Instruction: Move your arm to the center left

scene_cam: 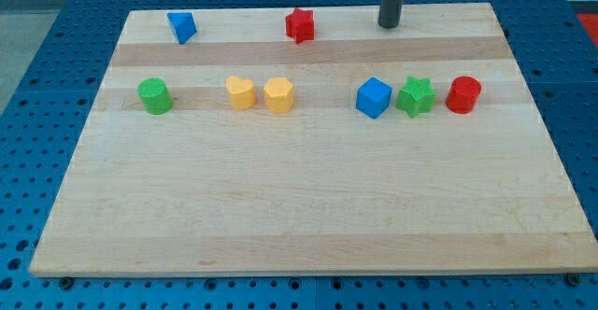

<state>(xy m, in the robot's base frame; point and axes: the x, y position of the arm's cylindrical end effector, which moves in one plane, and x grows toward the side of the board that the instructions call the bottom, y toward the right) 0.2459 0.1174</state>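
My tip rests on the wooden board near its top edge, right of centre. It is to the right of the red star and above the blue cube, touching no block. At the board's centre left stands a green cylinder.
A blue triangular block sits at the top left. A yellow heart and a yellow hexagonal block sit side by side in the middle row. A green star and a red cylinder follow the blue cube on the right.
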